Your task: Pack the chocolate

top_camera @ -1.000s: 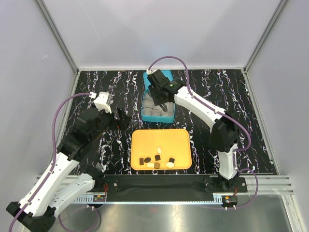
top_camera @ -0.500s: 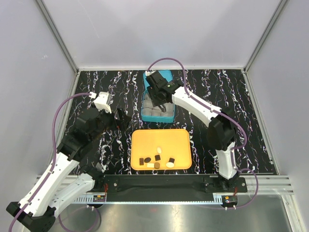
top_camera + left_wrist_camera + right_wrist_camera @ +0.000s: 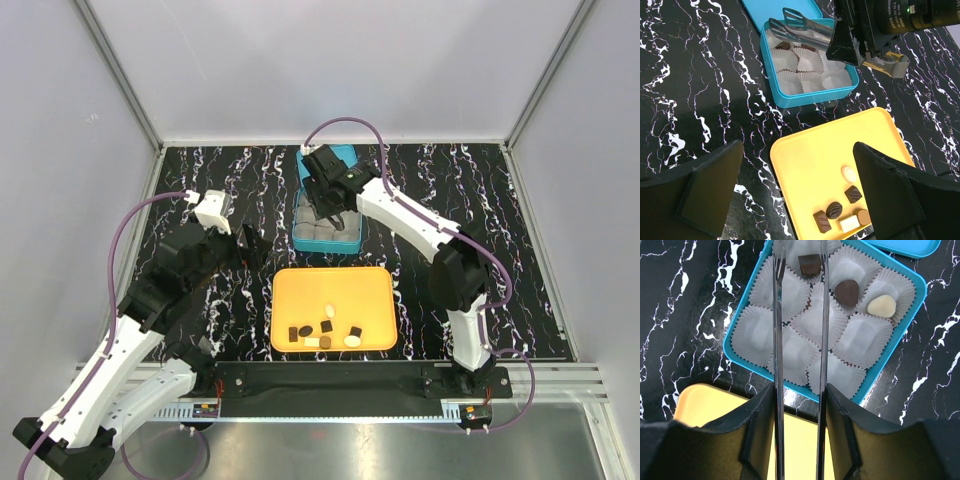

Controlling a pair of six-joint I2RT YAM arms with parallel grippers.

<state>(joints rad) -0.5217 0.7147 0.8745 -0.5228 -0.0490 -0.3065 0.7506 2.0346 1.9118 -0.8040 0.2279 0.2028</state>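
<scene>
Right now your right pincer (image 3: 800,389) is clamped on a pair of metal tongs (image 3: 777,340), its black fingers pressing the two arms from either side. The arms stand apart and run straight ahead of the pincer, over the blue tin (image 3: 812,96). Far out between them, near the tips, a square dark chocolate (image 3: 810,263) sits in a paper cup. It is narrower than the gap, and you cannot tell from here whether the right arm touches it. Just right of the tongs a round dark piece (image 3: 846,291) fills a cup, and further right a cream one (image 3: 882,305) fills another. The other cups (image 3: 860,340) under and beside the arms show only white paper.

Your left pincer (image 3: 799,170) is spread wide with nothing in its grip. The orange tray (image 3: 810,160) lies just ahead of it, the tin beyond that. The loose pieces (image 3: 834,209), dark and cream, cluster on the tray's near part, close to that pincer's right finger.
</scene>
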